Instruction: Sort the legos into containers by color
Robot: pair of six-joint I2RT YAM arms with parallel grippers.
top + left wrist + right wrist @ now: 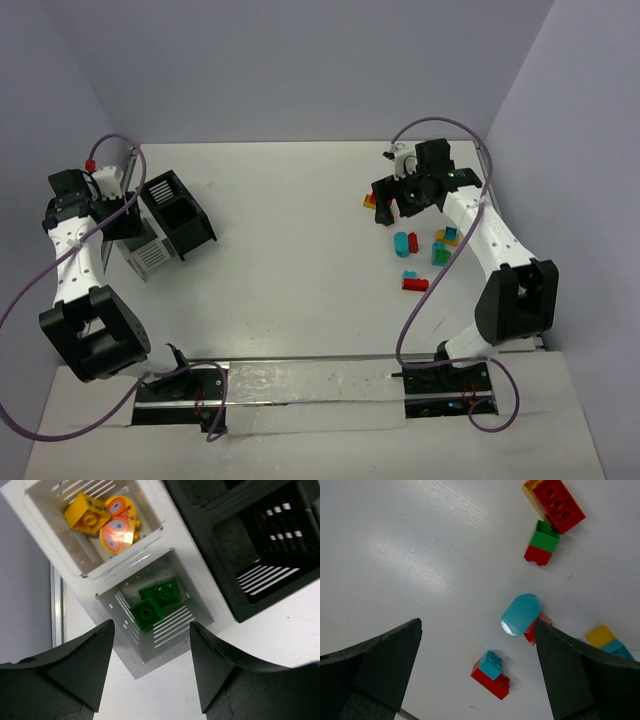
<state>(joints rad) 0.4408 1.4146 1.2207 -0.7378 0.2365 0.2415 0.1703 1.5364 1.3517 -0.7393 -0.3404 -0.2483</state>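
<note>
While left gripper (150, 645) and right gripper (477, 630) gape, two green legos (147, 612) in one bin (172, 626), two yellow legos (87, 514) adjacent.

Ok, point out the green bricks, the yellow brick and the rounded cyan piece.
green bricks (162, 592): left wrist view, upper brick's top.
yellow brick (86, 514): left wrist view, studded face.
rounded cyan piece (520, 614): right wrist view, curved face.

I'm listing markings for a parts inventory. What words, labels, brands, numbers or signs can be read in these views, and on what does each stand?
No readable text shows in any view.
The round yellow piece in the white bin: a printed orange picture, no letters.
Studs of the green bricks and the red brick: any embossing is too small to read.
The black bin: no label shows.
</note>
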